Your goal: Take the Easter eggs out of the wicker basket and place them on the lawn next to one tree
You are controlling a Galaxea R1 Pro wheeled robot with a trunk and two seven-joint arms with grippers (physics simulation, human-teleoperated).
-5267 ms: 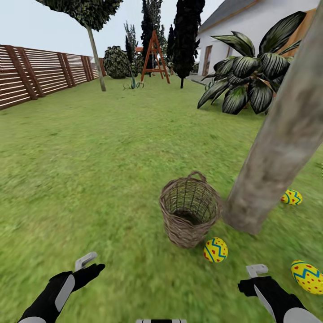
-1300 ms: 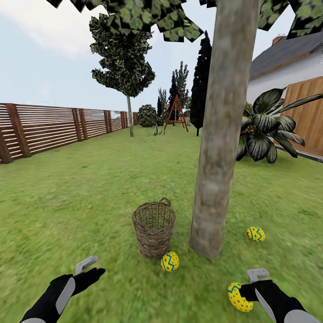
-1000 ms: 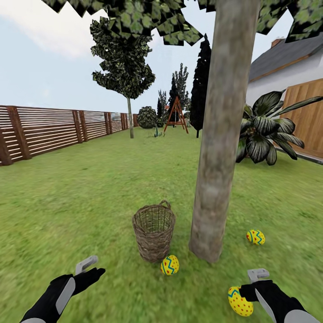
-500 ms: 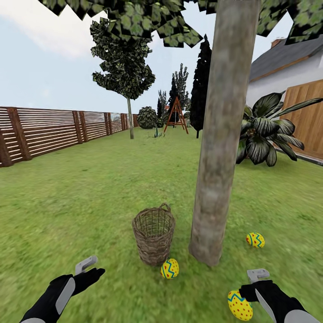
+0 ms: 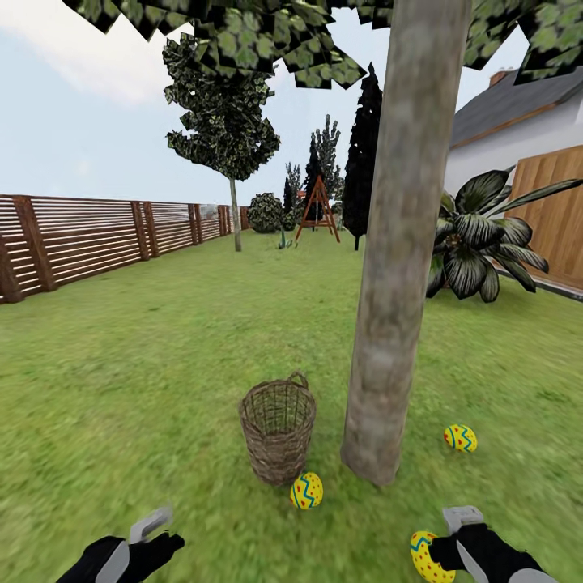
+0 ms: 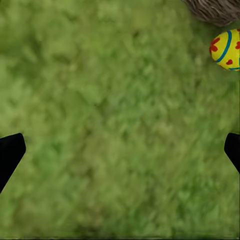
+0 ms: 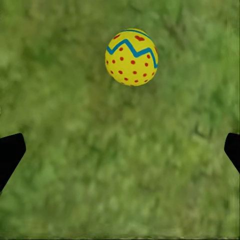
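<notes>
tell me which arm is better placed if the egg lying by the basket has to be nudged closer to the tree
Left, probably. The left gripper is on the basket's side, and its wrist view shows that egg on the grass nearby. The right gripper is over the dotted egg.

Bright, even daylight; rendered frames with soft detail.
Pale sky (image 5: 89, 97) gives flat light with no cast shadows or glare. The lawn (image 5: 146, 356) smears near the head view's lower edge; the thick trunk (image 5: 401, 243) leans from wide-angle distortion. Both wrist views show blurred grass beyond wide-spread jaws.
</notes>
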